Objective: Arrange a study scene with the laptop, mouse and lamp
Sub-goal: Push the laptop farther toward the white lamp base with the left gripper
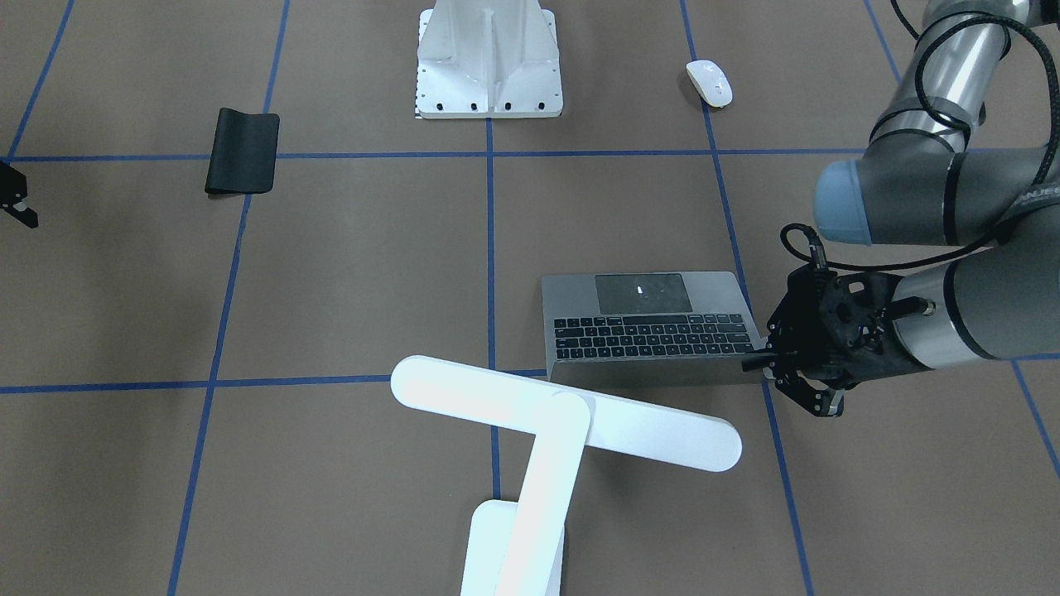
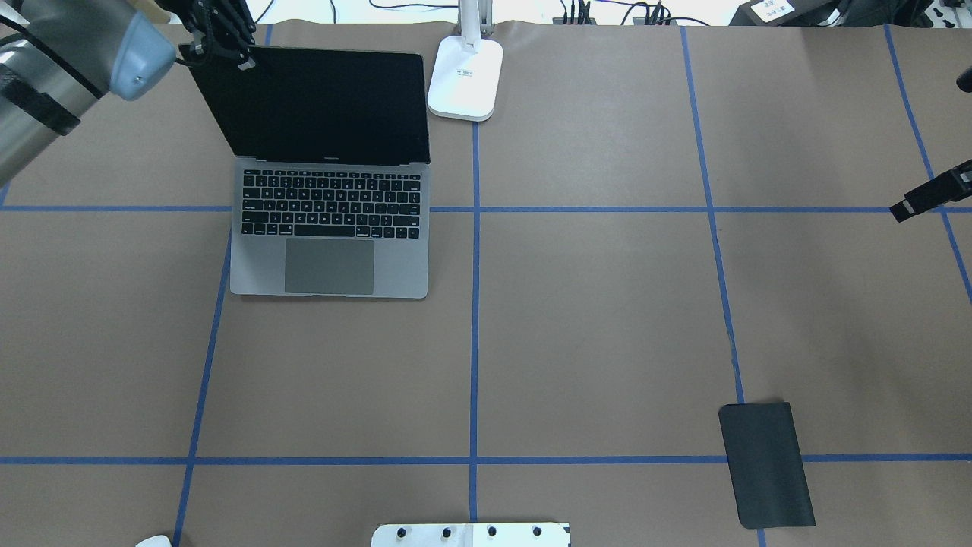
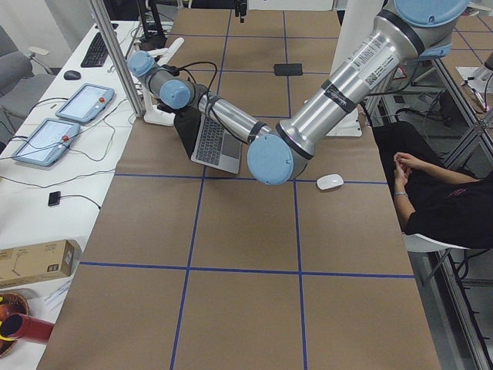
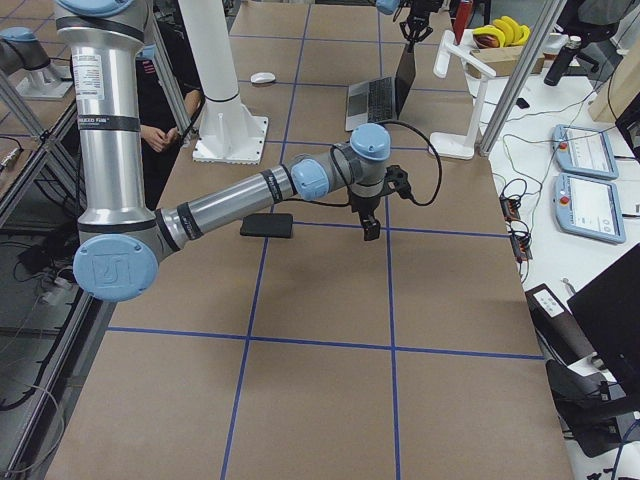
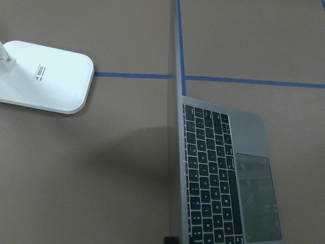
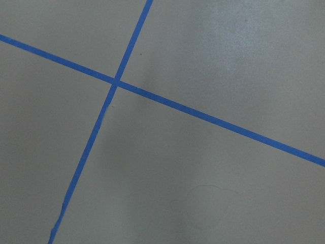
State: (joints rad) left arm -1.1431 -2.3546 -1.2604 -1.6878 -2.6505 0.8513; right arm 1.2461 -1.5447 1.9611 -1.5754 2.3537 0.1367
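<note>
Though overhead crops lamp head point(image 1: 654, 430), front cam shows it, L gripper point(image 1: 760, 366) pinching laptop point(image 2: 330, 228), R gripper point(image 2: 907, 207) unclear.

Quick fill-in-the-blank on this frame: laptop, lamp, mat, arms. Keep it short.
1. The laptop is ___, and its screen is dark.
2. The gripper at the screen's top corner belongs to the robot's ___ arm.
3. The lamp stands next to the ___.
4. The black mat lies on the robot's ___ side.

Missing words: open; left; laptop; right.
</note>
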